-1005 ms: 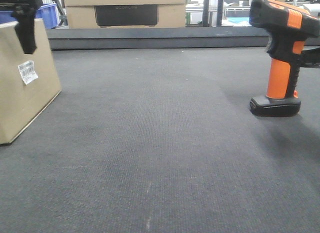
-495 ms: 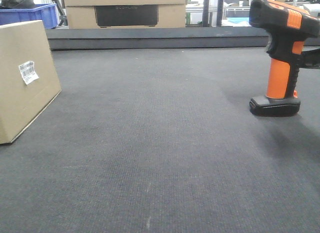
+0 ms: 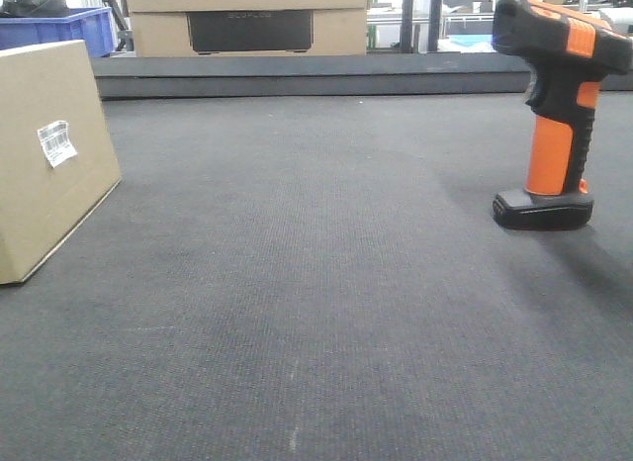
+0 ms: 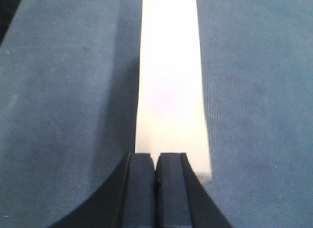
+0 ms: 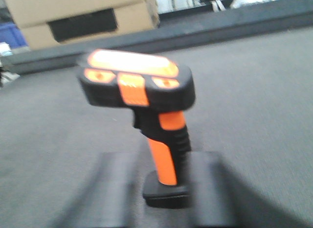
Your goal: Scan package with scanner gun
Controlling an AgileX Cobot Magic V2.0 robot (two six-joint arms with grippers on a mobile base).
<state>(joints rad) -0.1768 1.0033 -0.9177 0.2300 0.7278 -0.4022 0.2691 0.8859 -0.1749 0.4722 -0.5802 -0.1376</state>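
Observation:
The package (image 3: 45,174), a plain brown box with a white barcode label (image 3: 56,142), stands on edge at the far left of the mat. At the right, the scanner gun (image 3: 556,115) stands upright on its black base, nothing touching it. Neither gripper shows in the front view. In the left wrist view my left gripper (image 4: 156,159) is shut and empty, hanging above the package's (image 4: 170,81) pale narrow top edge. In the right wrist view my right gripper (image 5: 165,162) is open, its blurred fingers (image 5: 117,189) standing either side of the scanner gun's (image 5: 142,86) base, apart from it.
Two larger cardboard boxes with a dark panel (image 3: 247,21) stand at the back behind a raised dark ledge (image 3: 316,73). A blue crate (image 3: 74,28) sits at the back left. Dark textured mat (image 3: 316,313) lies between package and scanner.
My left gripper has left the package's top edge and risen out of the front view. The right gripper part beside the scanner gun has drawn back out of that view.

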